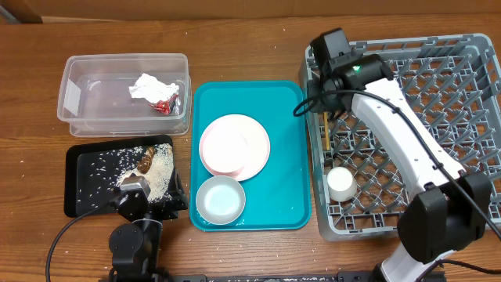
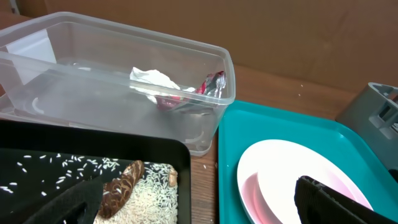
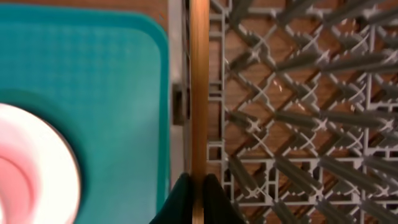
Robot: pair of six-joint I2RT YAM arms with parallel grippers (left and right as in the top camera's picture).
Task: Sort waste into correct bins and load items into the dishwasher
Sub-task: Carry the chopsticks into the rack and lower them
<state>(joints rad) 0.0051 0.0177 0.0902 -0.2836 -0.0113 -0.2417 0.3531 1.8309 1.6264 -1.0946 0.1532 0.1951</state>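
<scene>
My right gripper (image 3: 198, 199) is shut on the wooden chopsticks (image 3: 199, 93) and holds them over the left edge of the grey dish rack (image 1: 470, 117); it also shows in the overhead view (image 1: 326, 110). A white cup (image 1: 340, 183) stands in the rack. The pink-white plate (image 1: 235, 145) and the bowl (image 1: 220, 199) lie on the teal tray (image 1: 286, 157). The tissue (image 1: 147, 86) and red wrapper (image 1: 164, 106) lie in the clear tub (image 1: 78, 117). Rice (image 1: 160, 168) and a brown scrap (image 1: 146, 157) lie in the black tray (image 1: 86, 184). My left gripper (image 2: 199, 211) is open and empty, raised between the black tray and the plate (image 2: 280, 168).
The clear tub stands behind the black tray at the left. The teal tray lies in the middle and the rack at the right, close beside it. Loose rice grains are scattered over the black tray's left half.
</scene>
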